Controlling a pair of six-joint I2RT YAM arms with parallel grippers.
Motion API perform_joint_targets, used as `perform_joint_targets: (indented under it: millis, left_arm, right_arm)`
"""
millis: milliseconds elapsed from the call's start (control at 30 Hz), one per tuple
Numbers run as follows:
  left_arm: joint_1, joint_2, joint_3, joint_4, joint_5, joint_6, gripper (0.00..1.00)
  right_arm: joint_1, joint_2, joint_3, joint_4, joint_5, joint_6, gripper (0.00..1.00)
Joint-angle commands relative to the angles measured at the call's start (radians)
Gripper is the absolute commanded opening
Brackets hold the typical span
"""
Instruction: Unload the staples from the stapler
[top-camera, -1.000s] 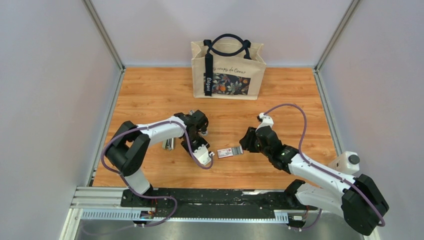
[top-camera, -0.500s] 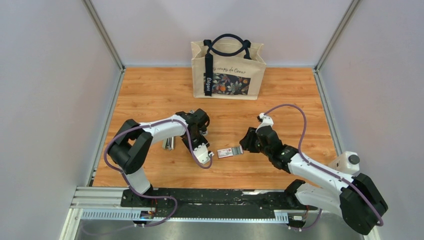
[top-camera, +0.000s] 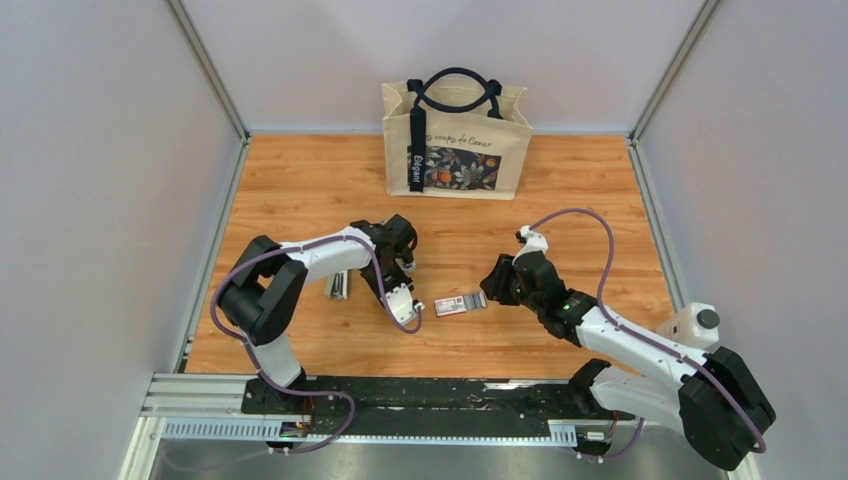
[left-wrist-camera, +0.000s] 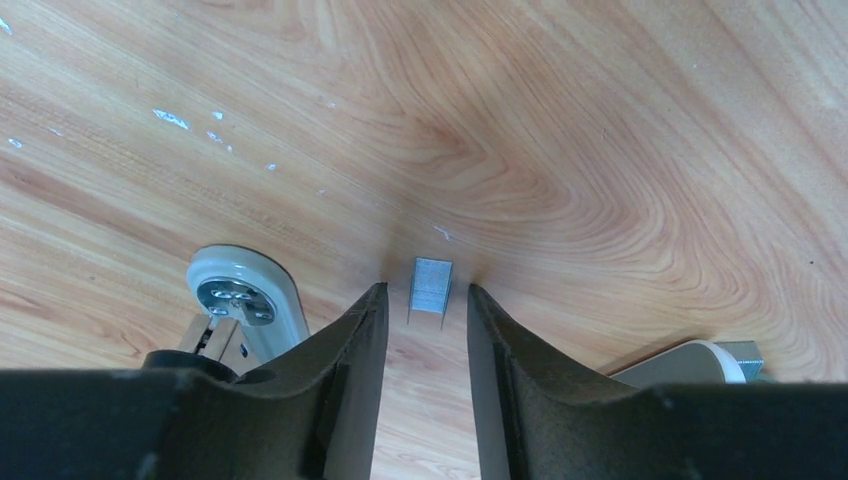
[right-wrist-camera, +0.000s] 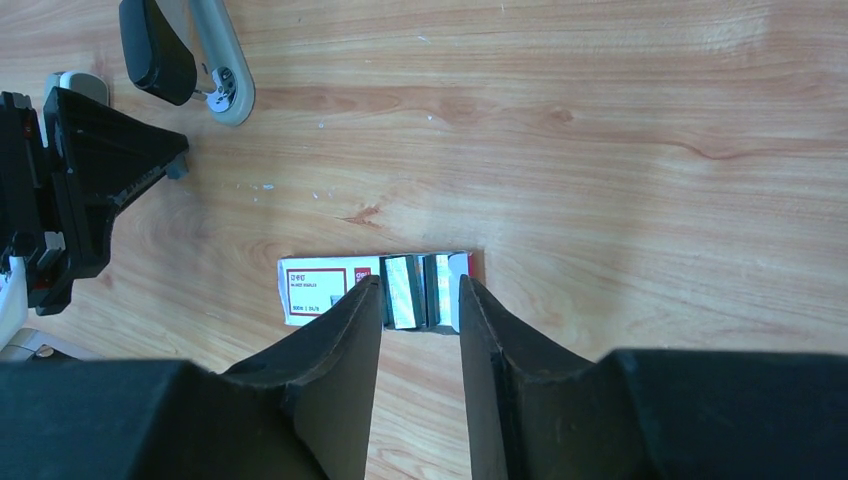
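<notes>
The stapler (top-camera: 338, 288) lies open on the wooden table, with a black handle and grey base (right-wrist-camera: 225, 70). Its rounded grey end (left-wrist-camera: 245, 295) is just left of my left fingers. My left gripper (top-camera: 378, 282) is open and low over the table (left-wrist-camera: 425, 290). A short strip of staples (left-wrist-camera: 430, 290) lies loose on the wood just beyond its tips. My right gripper (top-camera: 493, 286) is open (right-wrist-camera: 420, 285), its jaws on either side of the open end of a white and red staple box (right-wrist-camera: 330, 290). Staple strips (right-wrist-camera: 403, 292) show in that end.
A printed tote bag (top-camera: 455, 140) stands at the back centre. A white bottle (top-camera: 692, 325) sits off the table's right edge. A grey piece with a metal end (left-wrist-camera: 700, 360) shows right of my left fingers. Walls close in left, right and back.
My left arm's elbow has crept slightly to the right and its gripper has shifted a little. The right arm, the staple box and the stapler have not moved.
</notes>
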Motion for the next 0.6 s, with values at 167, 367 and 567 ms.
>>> perform_joint_targets:
  millis: [167,367,567]
  left_arm:
    - [-0.029,0.026,0.003,-0.039,0.041,0.018,0.36]
    - [-0.046,0.025,0.003,-0.055,0.039,0.011,0.37]
    - [-0.061,0.02,-0.003,-0.061,0.028,0.006,0.37]
  right_arm:
    - [-0.005,-0.007,-0.007,0.044,-0.003,0.006,0.35]
    - [-0.007,-0.005,-0.007,0.046,-0.006,0.006,0.35]
    - [-0.008,-0.004,-0.007,0.049,-0.007,0.005,0.35]
